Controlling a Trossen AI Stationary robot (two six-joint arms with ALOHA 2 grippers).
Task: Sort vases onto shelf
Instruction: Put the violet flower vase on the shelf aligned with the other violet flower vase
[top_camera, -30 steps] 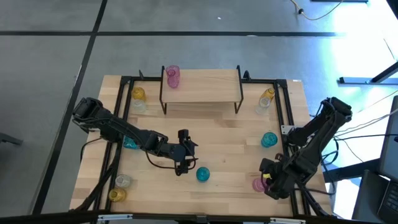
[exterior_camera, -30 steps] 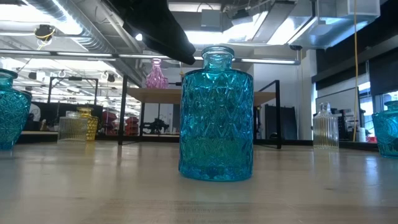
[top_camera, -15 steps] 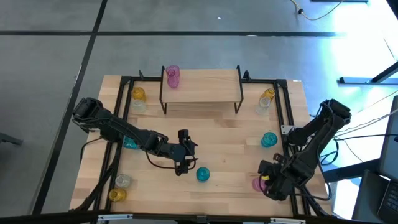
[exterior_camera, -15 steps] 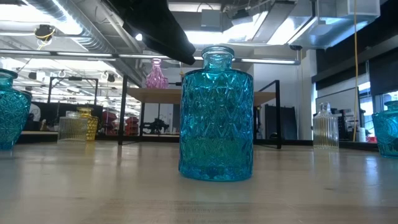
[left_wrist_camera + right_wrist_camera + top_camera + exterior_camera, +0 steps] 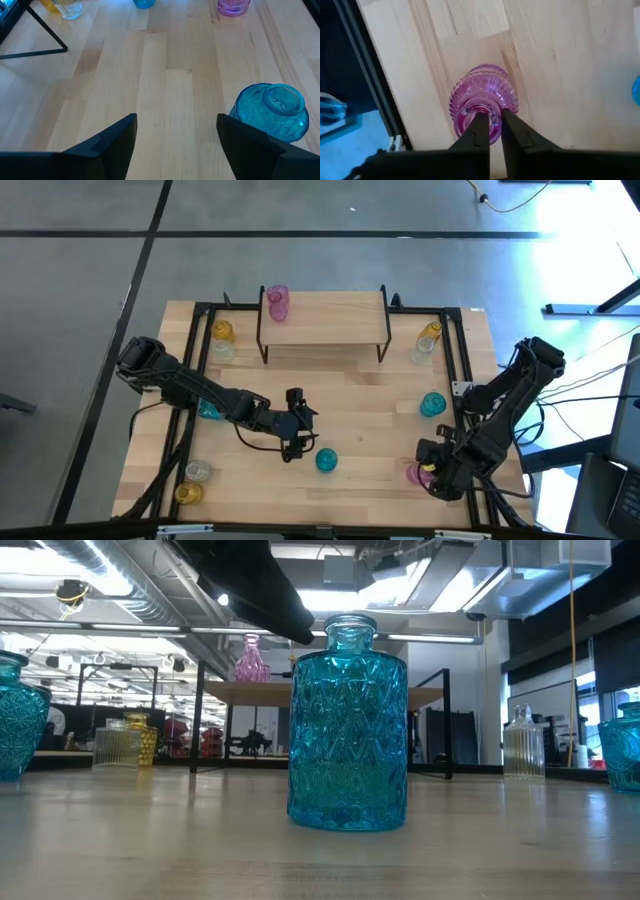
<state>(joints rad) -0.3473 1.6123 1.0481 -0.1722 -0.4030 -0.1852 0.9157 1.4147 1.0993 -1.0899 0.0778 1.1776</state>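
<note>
Fingers of my right end effector [image 5: 492, 127] pinch the rim of the pink vase [image 5: 482, 102] near the counter [image 5: 340, 400] edge, gripping the lip so it can lift upright toward the shelf [image 5: 325, 315], where one pink vase [image 5: 277, 302] already stands. My left end effector [image 5: 175, 137] hovers spread beside the teal vase [image 5: 272, 109], likely next.

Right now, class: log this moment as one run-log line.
right gripper: shut on pink vase rim, near table edge | left gripper: open, beside teal vase | shelf: one pink vase
</note>
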